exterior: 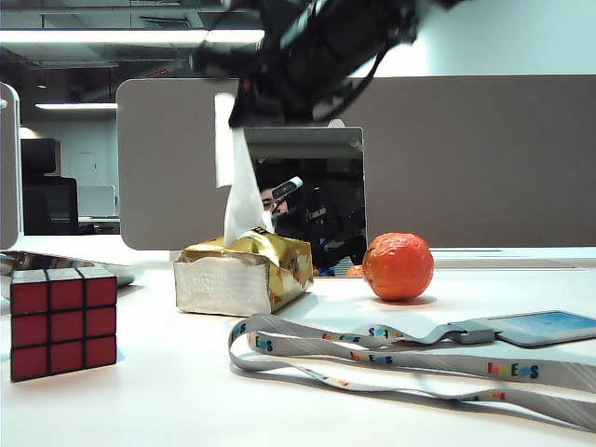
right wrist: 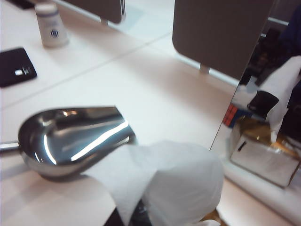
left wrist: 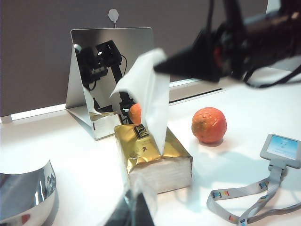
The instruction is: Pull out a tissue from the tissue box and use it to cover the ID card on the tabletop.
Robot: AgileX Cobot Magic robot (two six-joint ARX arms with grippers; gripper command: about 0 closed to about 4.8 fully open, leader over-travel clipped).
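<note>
The tissue box (exterior: pixel 242 270), gold on top with silvery sides, sits on the white tabletop (exterior: pixel 168 400) left of centre. A white tissue (exterior: pixel 244 186) stands stretched up out of it, its upper end pinched in my right gripper (exterior: pixel 237 107), which hangs shut above the box. From the left wrist view the same gripper (left wrist: pixel 160 68) holds the tissue (left wrist: pixel 150 94) over the box (left wrist: pixel 155 155). The tissue (right wrist: pixel 174 183) drapes over my right gripper (right wrist: pixel 141 216). The light blue ID card (exterior: pixel 545 326) lies flat at the right, uncovered. My left gripper (left wrist: pixel 136 212) is a blur at the frame edge.
A red-faced puzzle cube (exterior: pixel 63 321) stands at the front left. An orange (exterior: pixel 399 265) sits between the box and the card. The grey lanyard (exterior: pixel 372 349) loops across the front. A mirror (exterior: pixel 307 196) stands behind the box, and a shiny metal scoop (right wrist: pixel 70 139) lies to the left.
</note>
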